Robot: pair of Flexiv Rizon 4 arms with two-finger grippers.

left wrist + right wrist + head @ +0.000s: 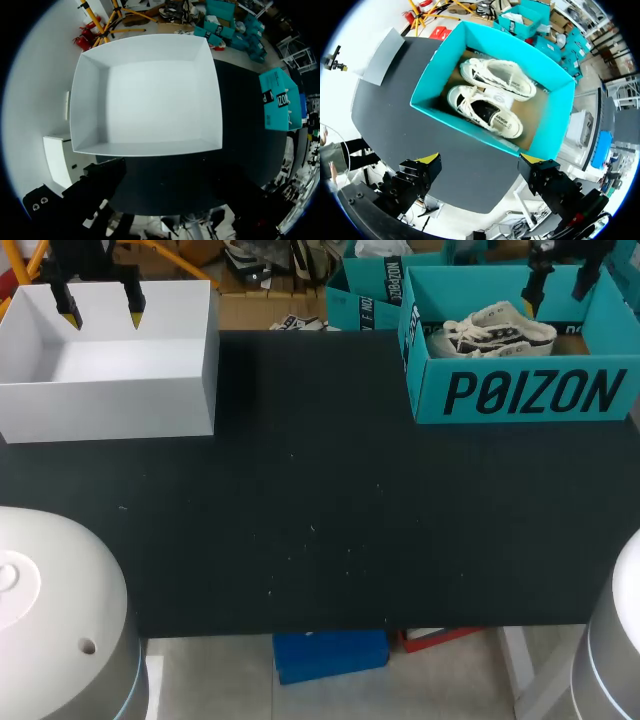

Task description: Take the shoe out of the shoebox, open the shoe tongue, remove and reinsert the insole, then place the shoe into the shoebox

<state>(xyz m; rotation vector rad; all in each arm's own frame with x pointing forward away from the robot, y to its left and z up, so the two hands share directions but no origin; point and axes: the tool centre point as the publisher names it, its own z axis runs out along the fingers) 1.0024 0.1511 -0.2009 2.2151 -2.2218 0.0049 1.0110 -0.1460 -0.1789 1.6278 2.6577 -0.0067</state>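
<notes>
Left side: an open white box stands at the table's far left corner. The left gripper hangs above it, fingers spread, holding nothing. Nothing in this box bears on the task.

Centre: bare black table, the likely working area for the tongue and insole steps.

Right side: the teal shoebox stands open at the far right corner. Two pale shoes lie inside it, side by side on the floor of the box. The right gripper is poised above the box's near wall, fingers spread wide and touching nothing.

Assessment: the task appears to be at its start – no shoe is out yet.

Recommendation for the lift:
- Take the near shoe, which lies closest to the gripper.
- Come down inside the rim; the wall stands between the fingers and the shoe.
- Close across the heel collar or sidewall, not the laces – laces would slip and let the shoe swing.
- Lift straight up until the sole clears the rim, then carry it to the centre.

Risk: the cardboard box looks light and could drag or tip if a finger catches its wall.
</notes>
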